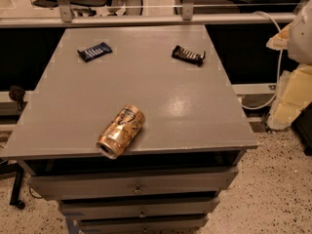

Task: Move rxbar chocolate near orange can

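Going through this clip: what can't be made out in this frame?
Gripper: partly outside the camera view, at the right of the frame.
Chocolate bar and blue bar: camera view, wrapper lettering too small to read.
Orange can: lies on its side, far end hidden by its own body.
Pale shapes at the right: cut off by the frame edge, part of the gripper and arm.

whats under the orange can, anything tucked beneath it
Only the grey tabletop shows under the orange can, which lies on its side near the front edge. The strip where it touches is hidden. The gripper is partly in view.
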Action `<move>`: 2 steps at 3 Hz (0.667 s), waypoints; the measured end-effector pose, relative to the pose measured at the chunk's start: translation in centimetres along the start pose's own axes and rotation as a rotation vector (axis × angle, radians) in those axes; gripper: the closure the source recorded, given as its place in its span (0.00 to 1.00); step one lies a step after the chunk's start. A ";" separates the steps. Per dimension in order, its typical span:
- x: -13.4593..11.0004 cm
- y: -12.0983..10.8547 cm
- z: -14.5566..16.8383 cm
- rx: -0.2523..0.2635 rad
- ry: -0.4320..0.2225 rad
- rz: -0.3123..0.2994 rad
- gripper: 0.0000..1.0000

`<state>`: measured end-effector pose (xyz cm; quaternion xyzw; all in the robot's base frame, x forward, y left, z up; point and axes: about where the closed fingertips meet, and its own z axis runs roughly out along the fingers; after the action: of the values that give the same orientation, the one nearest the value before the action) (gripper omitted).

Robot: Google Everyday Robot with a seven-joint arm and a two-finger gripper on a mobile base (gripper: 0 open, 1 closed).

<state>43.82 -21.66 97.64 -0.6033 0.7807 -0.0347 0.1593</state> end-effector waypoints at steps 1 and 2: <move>-0.2 -0.2 0.1 0.007 -0.013 -0.003 0.00; -0.9 -1.5 1.7 0.024 -0.060 -0.009 0.00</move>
<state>45.96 -20.97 96.57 -0.6055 0.7725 -0.0269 0.1897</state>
